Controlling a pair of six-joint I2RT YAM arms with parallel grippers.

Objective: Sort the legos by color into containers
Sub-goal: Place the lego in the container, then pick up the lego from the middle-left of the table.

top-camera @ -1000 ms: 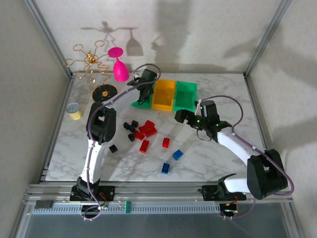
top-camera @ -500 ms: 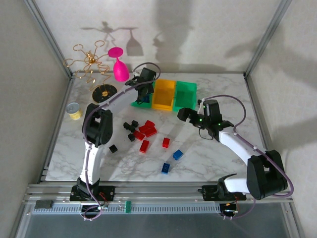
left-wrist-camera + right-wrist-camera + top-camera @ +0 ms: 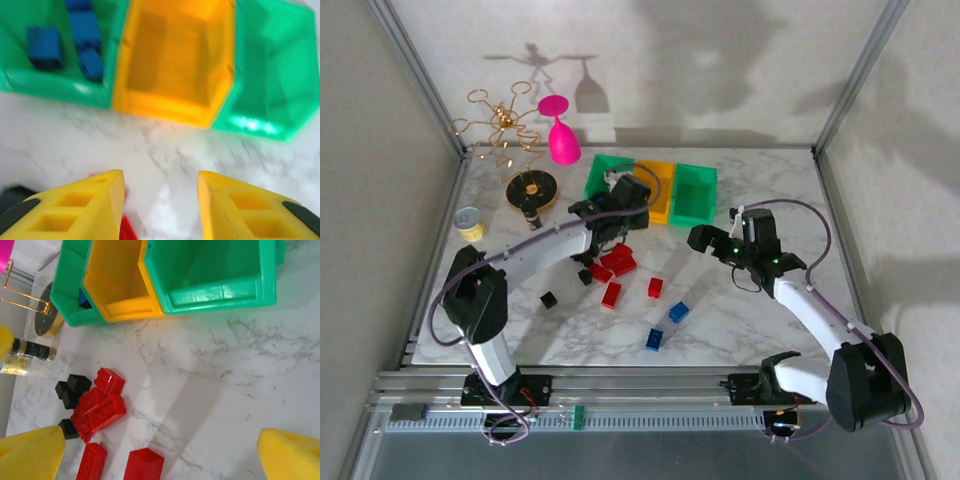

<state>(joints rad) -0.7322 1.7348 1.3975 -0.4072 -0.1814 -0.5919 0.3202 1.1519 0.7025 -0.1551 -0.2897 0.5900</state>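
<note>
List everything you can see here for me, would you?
Rectangular plastic bins: three, in a row at the far side: left green bin, yellow-orange bin, right green bin.
Small blue plastic bricks: at least three in the left green bin, two on the marble table.
Small red plastic bricks: about five, mid-table.
Small black plastic bricks: several, beside the red ones.
Pink goblet: one, far-left corner.
Gold wire rack: one, far-left corner.
Yellow tin can: one, left edge.
Dark gold-labelled bottle: one, left side.
Left gripper: yellow fingers, open, empty, facing the bins.
Right gripper: yellow fingers, wide open, empty.
</note>
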